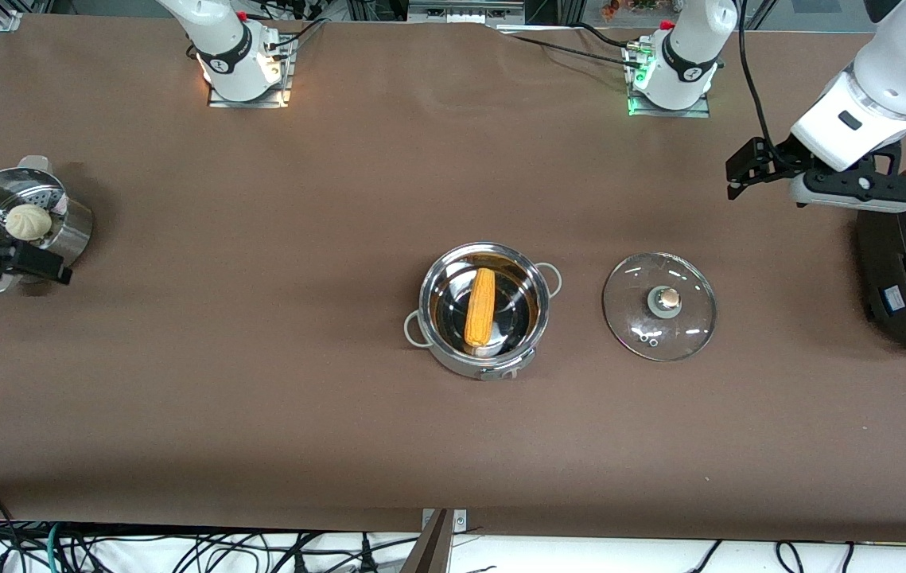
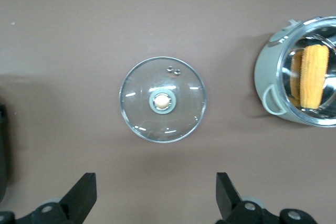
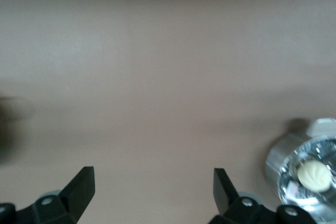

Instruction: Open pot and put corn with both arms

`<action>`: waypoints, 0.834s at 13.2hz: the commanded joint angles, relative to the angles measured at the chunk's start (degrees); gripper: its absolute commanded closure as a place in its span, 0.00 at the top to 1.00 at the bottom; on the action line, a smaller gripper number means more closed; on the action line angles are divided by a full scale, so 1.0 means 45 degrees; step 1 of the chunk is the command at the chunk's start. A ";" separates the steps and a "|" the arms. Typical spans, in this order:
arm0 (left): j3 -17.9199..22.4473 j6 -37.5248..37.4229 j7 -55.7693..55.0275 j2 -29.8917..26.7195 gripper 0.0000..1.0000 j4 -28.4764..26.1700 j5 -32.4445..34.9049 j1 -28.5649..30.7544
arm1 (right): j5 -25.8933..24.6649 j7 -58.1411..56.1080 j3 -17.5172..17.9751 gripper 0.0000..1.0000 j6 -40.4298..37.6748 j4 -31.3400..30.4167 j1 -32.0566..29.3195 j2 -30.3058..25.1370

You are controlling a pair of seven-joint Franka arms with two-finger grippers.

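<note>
corn (image 1: 480, 317) in pot (image 1: 483, 309), well apart from left pincer (image 1: 741, 171)

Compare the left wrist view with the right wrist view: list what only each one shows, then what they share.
Only the left wrist view shows the glass lid lying flat on the table, and beside it the open pot with the corn inside. Only the right wrist view shows the steamer basket holding a white bun. Both share the brown table and their own gripper, left gripper and right gripper, jaws open and empty.
</note>
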 commanded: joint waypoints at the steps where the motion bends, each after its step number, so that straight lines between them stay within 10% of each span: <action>1: 0.0483 0.0308 0.0083 -0.0205 1.00 -0.0332 0.0071 -0.0137 | 0.0272 -0.0203 0.0051 1.00 0.0662 -0.2491 -0.0416 -0.2318; 11: 0.0405 -0.1098 -0.0014 0.0772 1.00 0.1191 0.0266 -0.0274 | -0.0779 -0.0223 0.0207 1.00 0.0545 -0.3156 -0.0281 -0.2479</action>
